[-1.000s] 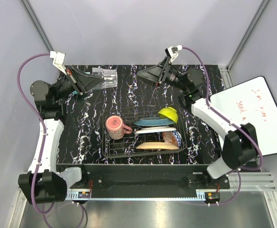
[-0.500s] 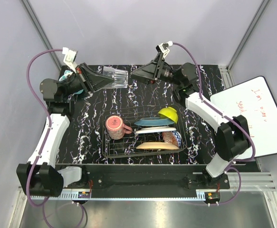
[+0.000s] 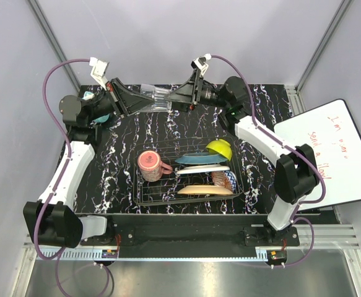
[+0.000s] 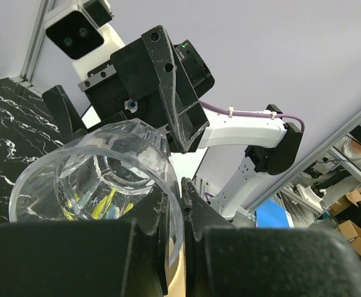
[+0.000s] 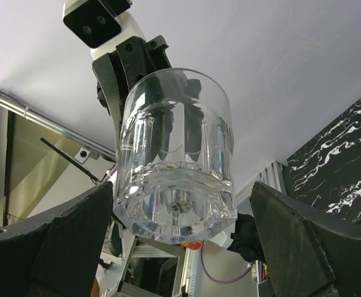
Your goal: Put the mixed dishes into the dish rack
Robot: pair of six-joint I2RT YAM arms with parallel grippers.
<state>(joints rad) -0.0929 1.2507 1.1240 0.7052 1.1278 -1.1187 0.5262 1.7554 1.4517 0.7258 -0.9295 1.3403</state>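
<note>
My left gripper (image 3: 140,101) is shut on the rim of the small clear glass (image 3: 155,97) and holds it in the air over the table's back edge. In the left wrist view the glass (image 4: 100,173) has its rim pinched between my fingertips (image 4: 181,185). My right gripper (image 3: 171,99) is open, with its fingers on either side of the glass's thick base (image 5: 177,161) and gaps showing on both sides. The dish rack (image 3: 140,197) holds the pink mug (image 3: 150,166), teal plate (image 3: 195,158), white plate (image 3: 204,167), tan plate (image 3: 205,190), yellow-green bowl (image 3: 220,148) and red and blue patterned bowl (image 3: 225,180).
A whiteboard (image 3: 329,154) with red writing lies off the table's right side. A bit of teal (image 3: 91,95) shows behind the left arm at the back left corner. Grey walls and frame posts close in the back and the sides.
My left gripper has carried the glass a little right along the back. My right gripper has swung left to meet it, and its fingers now straddle the glass's base.
</note>
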